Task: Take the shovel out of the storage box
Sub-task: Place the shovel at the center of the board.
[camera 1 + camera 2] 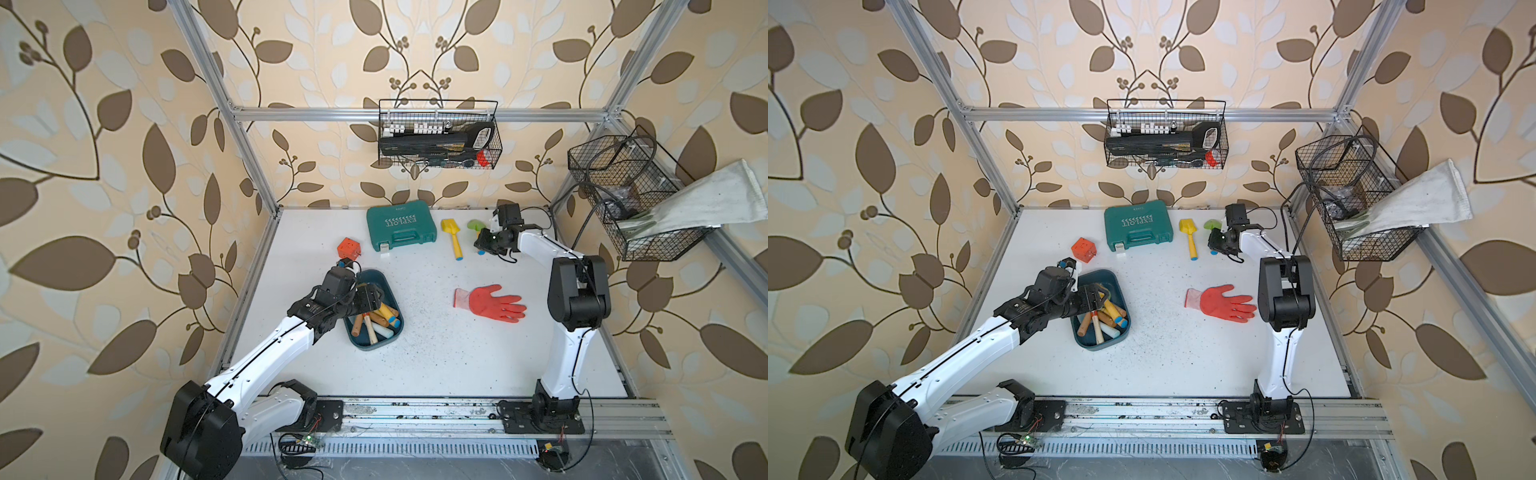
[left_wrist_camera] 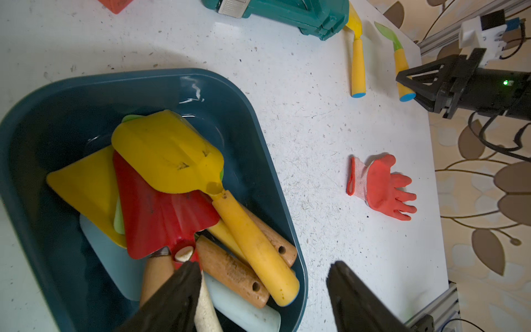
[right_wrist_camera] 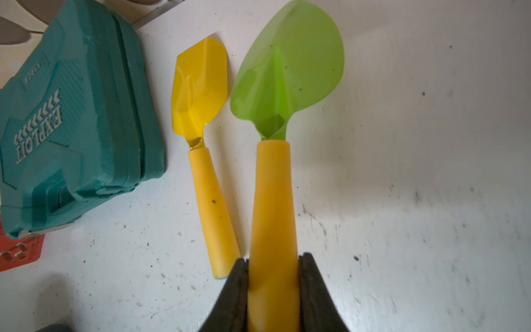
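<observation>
The yellow plastic shovel [image 2: 224, 209] lies topmost in the dark teal-blue plastic tub [image 2: 86, 95], lower left of the left wrist view. Expect it light, rigid and smooth; you should grip its round handle. The left jaws stand released over the tub. The right jaws clench the handle of the green-bladed shovel [image 3: 273, 201].

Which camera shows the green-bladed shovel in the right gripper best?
The right wrist view: the green-bladed shovel fills the frame, blade and yellow handle, clamped in the right gripper. In both top views the gripper hides most of it; mainly some green blade shows. The left wrist view shows it small and distant.
</observation>
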